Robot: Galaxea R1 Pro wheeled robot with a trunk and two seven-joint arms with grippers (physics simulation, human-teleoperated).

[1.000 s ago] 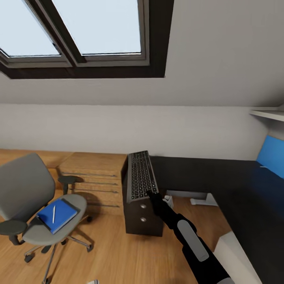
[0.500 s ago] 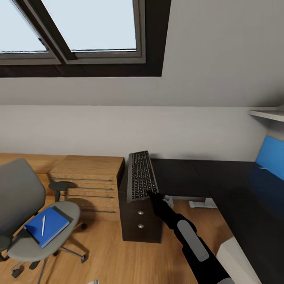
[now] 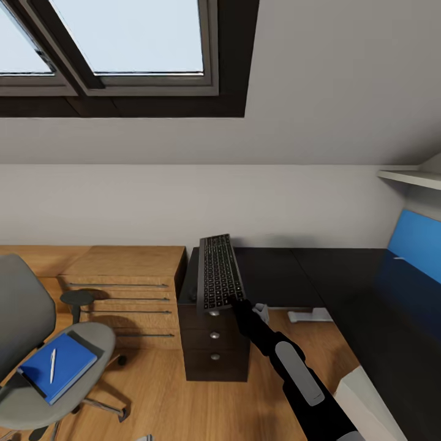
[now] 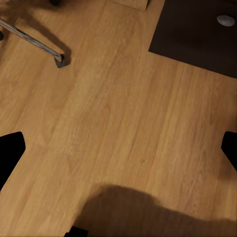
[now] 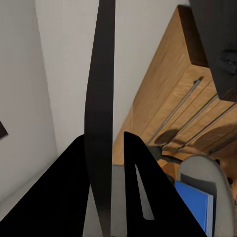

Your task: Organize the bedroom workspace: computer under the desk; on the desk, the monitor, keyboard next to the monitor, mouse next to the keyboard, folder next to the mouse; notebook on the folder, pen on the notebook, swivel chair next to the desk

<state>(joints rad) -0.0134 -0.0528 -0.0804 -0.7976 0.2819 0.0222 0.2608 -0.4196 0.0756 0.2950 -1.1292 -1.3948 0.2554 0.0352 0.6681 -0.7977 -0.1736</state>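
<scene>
While pinched by its near short edge in the right gripper (image 3: 236, 301), hangs flat and keys-up over the top of the black drawer unit (image 3: 214, 352): so much for the keyboard (image 3: 219, 272). Cannot tell whether resting on that top or just clear of it. Shows edge-on in the right wrist view, as a thin dark strip between the two closed-in fingers (image 5: 143, 197). Gripped at the end, probably, to leave the long body free to go down ahead of the arm onto a surface. Belongs on the desk (image 3: 343, 294), off to the right, with its black top and the blue panel (image 3: 413, 242) along the back; needs a swing rightward, judging from here. Calls for care with so long a lever on so narrow a pinch: may droop or twist.

Leaves the folder (image 3: 56, 366) on the seat of the swivel chair (image 3: 95, 334), well apart to the left, with the pen (image 3: 52, 365) lying on top; later steps, not yet done.

Has the left gripper (image 4: 118, 153) spread wide, holding nothing, pointed down at the wood floor (image 4: 123, 98).
</scene>
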